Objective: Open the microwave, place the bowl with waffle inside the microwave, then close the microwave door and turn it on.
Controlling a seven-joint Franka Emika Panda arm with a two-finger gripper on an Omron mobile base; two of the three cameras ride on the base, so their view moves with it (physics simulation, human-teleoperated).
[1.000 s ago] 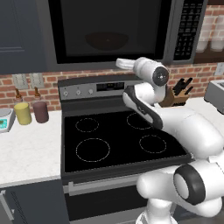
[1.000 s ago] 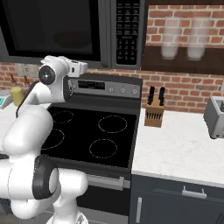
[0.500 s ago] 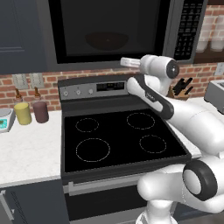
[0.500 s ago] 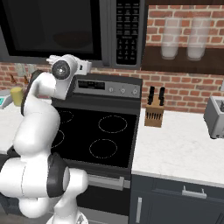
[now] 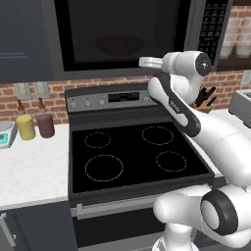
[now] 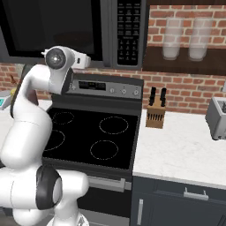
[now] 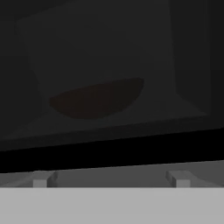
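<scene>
two fingertips (image 7: 40, 180) of the gripper (image 7: 109, 178) sit spread wide, gripping nothing, a short way in front of the black window of the door (image 5: 122, 37). the microwave (image 6: 70, 31) is closed above the stove (image 5: 132, 152). the bowl (image 7: 97, 98) shows dimly through the glass, sitting inside on the floor of the cavity. the arm (image 5: 186, 93) reaches up from the base to the door's lower edge.

Home kitchen: black stove (image 5: 135, 149) under a microwave (image 5: 132, 34), brick backsplash (image 6: 185, 90), knife block (image 6: 155, 115) at 3 o'clock on the white table (image 6: 181, 150).
</scene>
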